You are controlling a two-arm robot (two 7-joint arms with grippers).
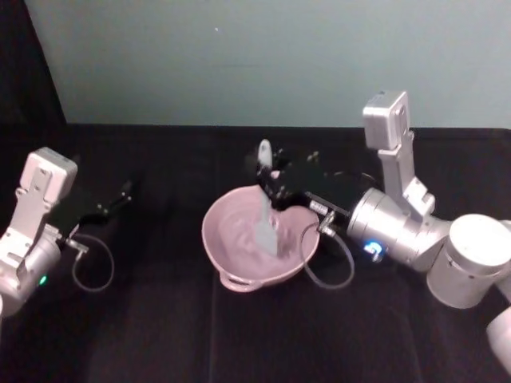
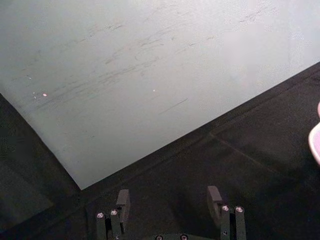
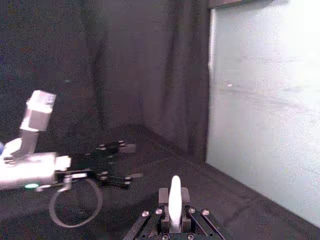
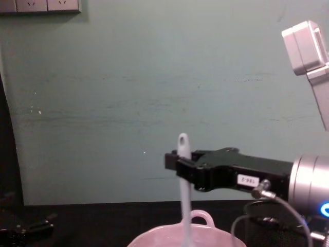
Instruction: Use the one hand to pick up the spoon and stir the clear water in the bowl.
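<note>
My right gripper (image 1: pixel 269 182) reaches in from the right over the far rim of the pale-pink bowl (image 1: pixel 224 254) and is shut on the white spoon (image 1: pixel 265 209). The spoon stands nearly upright, its head down inside the bowl and its holed handle end above the fingers. From the chest, the spoon (image 4: pixel 183 180) drops from the right gripper (image 4: pixel 179 165) into the bowl (image 4: pixel 205 236). The right wrist view has the spoon handle (image 3: pixel 174 202) clamped between the fingers. The clear water is too faint to make out. My left gripper (image 1: pixel 120 197) rests open at the far left, its fingers (image 2: pixel 122 201) spread above the black cloth.
A black cloth covers the table (image 1: pixel 160 335), and a pale green wall (image 1: pixel 239 56) backs it. The black wire-mesh cup (image 4: pixel 267 231) stands behind the right wrist. Loose cables loop beside each wrist. The bowl's edge (image 2: pixel 315 142) shows in the left wrist view.
</note>
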